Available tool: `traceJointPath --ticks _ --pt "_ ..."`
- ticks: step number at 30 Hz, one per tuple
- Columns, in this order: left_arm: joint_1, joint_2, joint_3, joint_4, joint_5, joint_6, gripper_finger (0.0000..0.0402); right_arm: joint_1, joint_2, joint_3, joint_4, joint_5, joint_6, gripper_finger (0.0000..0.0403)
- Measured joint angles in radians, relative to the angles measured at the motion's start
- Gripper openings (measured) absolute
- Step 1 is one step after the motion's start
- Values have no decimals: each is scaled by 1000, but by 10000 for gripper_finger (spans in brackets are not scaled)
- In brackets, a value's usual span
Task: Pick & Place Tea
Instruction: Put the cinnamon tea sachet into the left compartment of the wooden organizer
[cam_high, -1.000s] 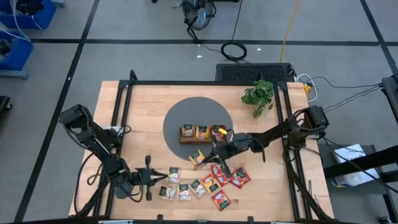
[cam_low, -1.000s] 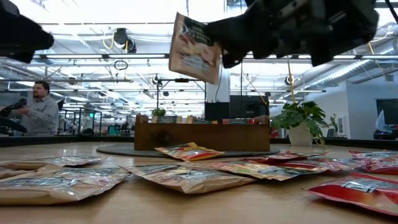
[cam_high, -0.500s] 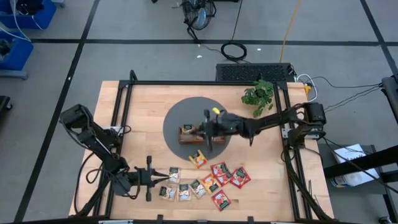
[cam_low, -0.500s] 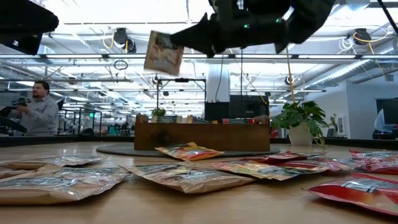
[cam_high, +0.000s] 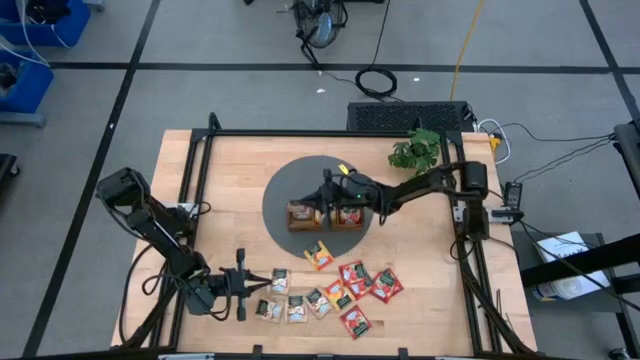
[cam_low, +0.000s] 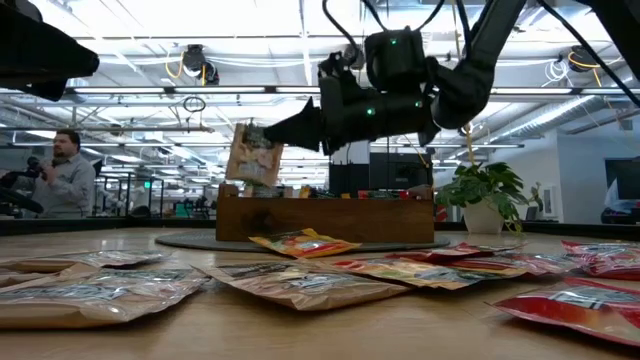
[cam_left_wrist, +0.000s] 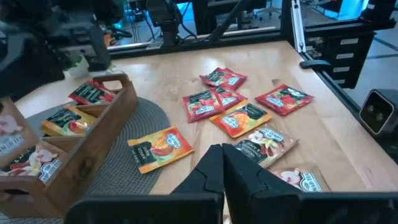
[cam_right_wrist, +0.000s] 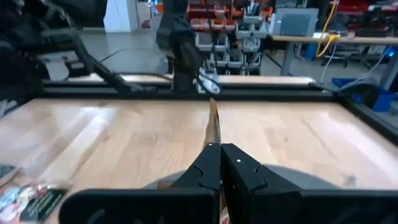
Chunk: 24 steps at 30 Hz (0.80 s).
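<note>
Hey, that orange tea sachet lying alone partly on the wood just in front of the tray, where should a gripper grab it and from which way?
The orange sachet lies flat on the table, apart from the red ones, about half of it on the mat. It looks best taken from straight above, jaws closing across one puffed edge or corner, likely the side facing away from the tray, where bare wood leaves room.
</note>
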Motion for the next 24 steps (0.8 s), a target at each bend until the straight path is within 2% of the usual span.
traceJointPath --ticks 9,17,24 --pt "24 0 0 -8 1 -1 40 0 10 0 -61 2 3 0" --pt "33 0 0 -9 1 -9 42 2 6 0 -162 55 -51 0" --pt "33 0 0 -13 3 -12 42 2 3 0 -165 56 -58 0"
